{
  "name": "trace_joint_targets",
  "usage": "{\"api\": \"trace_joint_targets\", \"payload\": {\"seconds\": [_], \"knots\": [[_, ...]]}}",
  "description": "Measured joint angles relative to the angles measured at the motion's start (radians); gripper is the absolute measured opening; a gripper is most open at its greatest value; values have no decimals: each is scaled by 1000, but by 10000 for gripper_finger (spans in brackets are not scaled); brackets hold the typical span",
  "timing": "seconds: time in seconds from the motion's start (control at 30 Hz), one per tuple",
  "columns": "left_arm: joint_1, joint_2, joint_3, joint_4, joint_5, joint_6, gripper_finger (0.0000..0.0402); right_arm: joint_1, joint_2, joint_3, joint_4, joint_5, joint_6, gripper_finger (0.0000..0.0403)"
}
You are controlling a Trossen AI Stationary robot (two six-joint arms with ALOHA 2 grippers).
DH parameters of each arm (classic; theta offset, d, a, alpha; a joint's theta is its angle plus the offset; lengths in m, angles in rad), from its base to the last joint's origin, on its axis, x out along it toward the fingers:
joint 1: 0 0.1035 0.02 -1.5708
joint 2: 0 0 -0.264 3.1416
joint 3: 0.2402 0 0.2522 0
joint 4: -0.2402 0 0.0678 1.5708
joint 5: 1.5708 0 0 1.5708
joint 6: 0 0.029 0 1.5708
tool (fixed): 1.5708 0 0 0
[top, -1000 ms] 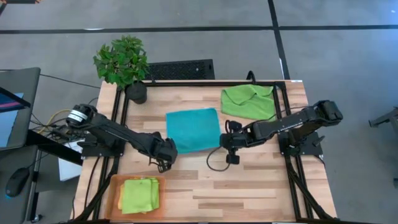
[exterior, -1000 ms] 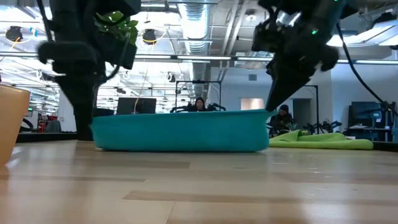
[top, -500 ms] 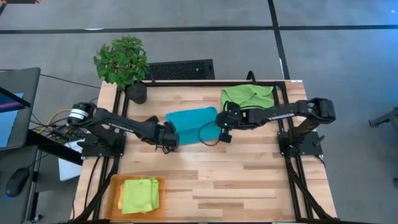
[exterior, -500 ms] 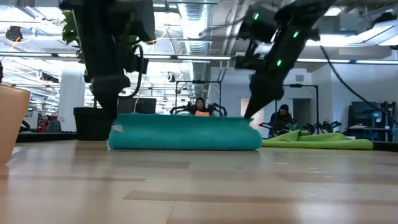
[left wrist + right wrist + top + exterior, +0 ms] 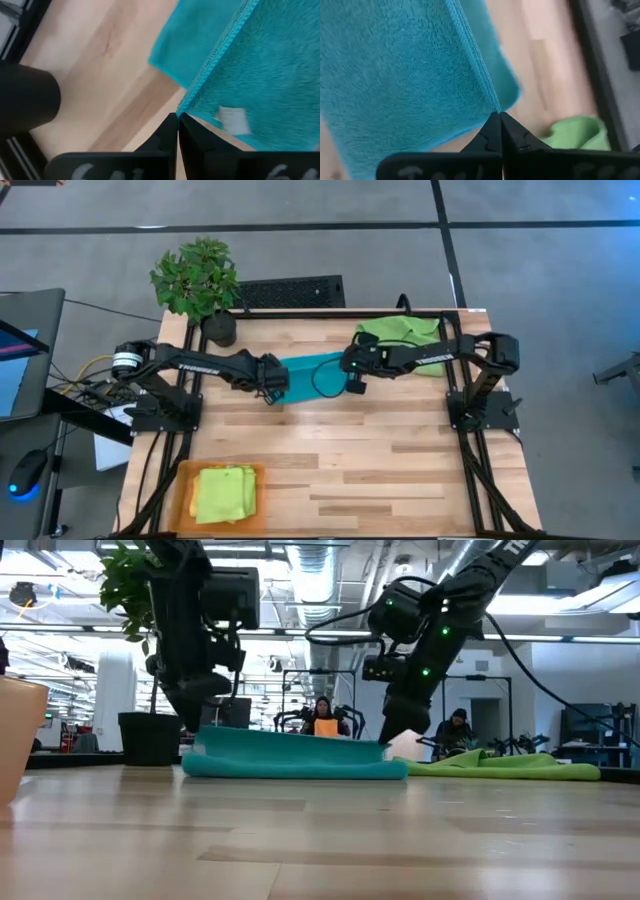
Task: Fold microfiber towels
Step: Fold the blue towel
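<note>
A teal towel (image 5: 312, 372) lies folded over on itself at the table's far middle; its lower layer rests on the wood. My left gripper (image 5: 272, 384) is shut on its left corner, and my right gripper (image 5: 352, 376) is shut on its right corner. The low view shows the upper layer (image 5: 290, 742) held a little above the lower one, between my left gripper (image 5: 205, 730) and my right gripper (image 5: 388, 740). A lime green towel (image 5: 404, 340) lies crumpled at the far right. Another lime green towel (image 5: 224, 492) rests folded on an orange tray (image 5: 184, 480). My left gripper pinches the teal towel's left corner (image 5: 184, 107) between its two fingertips, slanting down from the left. The corner is lifted slightly; the cloth beyond it lies over the lower layer. My right gripper pinches the right corner (image 5: 494, 104) at its fingertips, slanting down from the right. The hemmed edge runs away from the fingers, raised just above the layer below.
A potted plant (image 5: 198, 282) stands at the far left corner. A black frame rail (image 5: 452, 350) runs along the table's right side beside the crumpled green towel. Bare wood (image 5: 370, 460) spreads over the near half of the table.
Both grippers have carried the teal towel's near corners toward the table's far edge, staying shut. The near half has folded over the far half, which has stayed in place. The towel now shows about half as deep as before.
</note>
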Motion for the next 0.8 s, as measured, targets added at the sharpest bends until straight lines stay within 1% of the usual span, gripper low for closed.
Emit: {"api": "trace_joint_targets", "payload": {"seconds": [0.17,0.33,0.47,0.57,0.67,0.8], "knots": [[54,0,0,55,19,51,0,-52,-2,0,18,-3,-14,6],[76,0,0,94,39,59,0,-89,-2,0,9,-15,-8,9],[79,0,0,132,22,88,0,-102,-2,0,12,-17,-22,25],[79,0,0,156,19,148,3,-104,-2,-1,9,-22,-39,42],[79,11,0,167,20,161,22,-105,-2,-1,17,-21,-39,61],[80,55,0,169,14,158,67,-105,-2,-1,24,-21,-39,92]]}}
